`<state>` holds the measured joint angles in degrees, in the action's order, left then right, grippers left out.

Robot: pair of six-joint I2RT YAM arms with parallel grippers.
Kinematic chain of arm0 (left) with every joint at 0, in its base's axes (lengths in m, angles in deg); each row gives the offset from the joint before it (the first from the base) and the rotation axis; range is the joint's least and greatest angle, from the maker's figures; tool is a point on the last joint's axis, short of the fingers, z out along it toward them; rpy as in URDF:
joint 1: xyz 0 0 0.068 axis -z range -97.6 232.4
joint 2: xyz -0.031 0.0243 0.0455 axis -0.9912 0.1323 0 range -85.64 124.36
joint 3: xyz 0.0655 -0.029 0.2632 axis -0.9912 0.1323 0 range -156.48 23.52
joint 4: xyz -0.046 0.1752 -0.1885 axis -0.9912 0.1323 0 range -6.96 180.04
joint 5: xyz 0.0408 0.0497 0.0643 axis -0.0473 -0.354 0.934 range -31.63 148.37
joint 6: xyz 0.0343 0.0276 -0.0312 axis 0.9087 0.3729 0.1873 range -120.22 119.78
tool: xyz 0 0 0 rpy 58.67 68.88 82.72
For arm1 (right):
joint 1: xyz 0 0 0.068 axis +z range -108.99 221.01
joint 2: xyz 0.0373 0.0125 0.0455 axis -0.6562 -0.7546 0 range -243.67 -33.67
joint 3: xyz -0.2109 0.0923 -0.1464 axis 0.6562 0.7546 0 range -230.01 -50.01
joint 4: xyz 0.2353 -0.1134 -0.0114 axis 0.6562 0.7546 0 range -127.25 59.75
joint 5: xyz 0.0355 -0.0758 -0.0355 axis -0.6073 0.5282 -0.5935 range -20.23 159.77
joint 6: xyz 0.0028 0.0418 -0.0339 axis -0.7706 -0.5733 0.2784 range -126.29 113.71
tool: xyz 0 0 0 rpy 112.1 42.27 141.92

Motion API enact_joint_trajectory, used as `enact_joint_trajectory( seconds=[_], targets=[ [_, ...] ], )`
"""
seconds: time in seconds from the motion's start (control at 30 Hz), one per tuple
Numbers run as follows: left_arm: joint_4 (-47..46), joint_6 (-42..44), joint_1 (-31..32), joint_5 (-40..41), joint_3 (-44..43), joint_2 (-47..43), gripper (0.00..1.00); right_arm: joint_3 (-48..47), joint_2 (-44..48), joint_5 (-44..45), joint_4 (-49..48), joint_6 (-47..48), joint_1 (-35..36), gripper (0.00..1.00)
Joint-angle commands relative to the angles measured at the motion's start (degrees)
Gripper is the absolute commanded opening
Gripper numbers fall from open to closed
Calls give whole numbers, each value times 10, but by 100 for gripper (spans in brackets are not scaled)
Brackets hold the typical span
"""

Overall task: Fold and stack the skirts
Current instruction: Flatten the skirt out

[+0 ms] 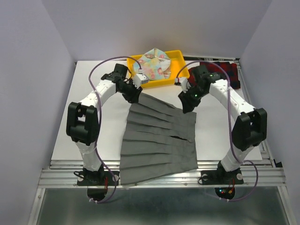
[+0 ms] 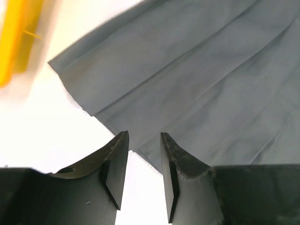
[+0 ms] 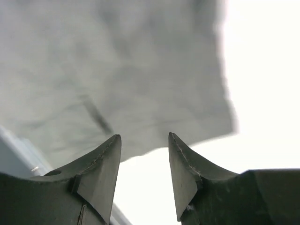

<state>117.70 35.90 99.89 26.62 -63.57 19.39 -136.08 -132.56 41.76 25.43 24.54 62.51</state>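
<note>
From above, the grey skirt [image 1: 154,140] lies spread flat on the white desk [image 1: 84,93], pleats running across. It reaches from the middle of the desk to the near edge. The left hand [image 1: 134,93] is above the skirt's far left corner and the right hand [image 1: 187,105] above its far right corner. How far either one is open cannot be told from here. The floral skirt [image 1: 151,65] sits bunched in the yellow tray [image 1: 176,55] at the middle of the far edge. The plaid skirt [image 1: 229,72] lies by the far right corner, partly hidden behind the right arm.

In the left wrist view, the left hand [image 2: 144,140] has its fingers a little apart with nothing between them. The edge of the grey skirt [image 2: 197,79] lies just past the tips. The tray [image 2: 9,42] shows at the upper left, blurred.

In the right wrist view, the right hand [image 3: 144,140] is also partly open and holds nothing. The grey skirt [image 3: 117,84] is blurred beyond the tips, its corner ending on bare desk [image 3: 262,93] to the right.
</note>
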Motion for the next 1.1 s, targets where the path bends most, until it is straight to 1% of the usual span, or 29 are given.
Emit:
enact_joint_trajectory(
  seconds=[0.0, 0.07, 0.13, 0.27, 0.37, 0.5, 0.63, 0.7, 0.8, 0.83, 0.87, 0.93, 0.97, 1.03, 1.07],
  targets=[
    [-16, 47, 18, 19, 67, 18, 42, -46, -23, 56, -30, 18, -47, 50],
    [-27, 50, 25, 28, 91, 17, 42, -60, -60, 81, -38, 35, -60, 49],
    [-43, 56, 38, 49, 129, 9, 41, -76, -95, 87, -50, 49, -83, 48],
    [-53, 75, 53, 75, 192, -13, 41, -89, -136, 85, -61, 79, -109, 46],
    [-55, 83, 62, 92, 240, -41, 40, -81, -163, 73, -65, 99, -109, 47],
    [-46, 89, 73, 98, 290, -71, 39, -66, -188, 55, -60, 115, -109, 50],
    [-22, 98, 84, 100, 306, -98, 40, -58, -211, 39, -56, 123, -109, 50],
    [-8, 98, 85, 100, 296, -112, 44, -57, -216, 30, -57, 125, -109, 50],
    [18, 95, 80, 89, 242, -122, 48, -55, -220, 14, -63, 127, -109, 50],
    [25, 91, 72, 82, 198, -121, 51, -54, -220, 11, -65, 129, -109, 51],
    [41, 91, 68, 65, 173, -117, 52, -54, -220, 10, -65, 130, -109, 51],
    [47, 87, 61, 63, 125, -109, 56, -56, -224, 11, -64, 136, -109, 51],
    [48, 86, 54, 63, 81, -104, 57, -57, -229, 10, -63, 141, -109, 51],
    [49, 86, 48, 71, 41, -76, 57, -56, -232, 8, -58, 149, -109, 51],
    [51, 95, 47, 78, 6, -50, 57, -54, -233, 5, -59, 156, -109, 51]
  ],
)
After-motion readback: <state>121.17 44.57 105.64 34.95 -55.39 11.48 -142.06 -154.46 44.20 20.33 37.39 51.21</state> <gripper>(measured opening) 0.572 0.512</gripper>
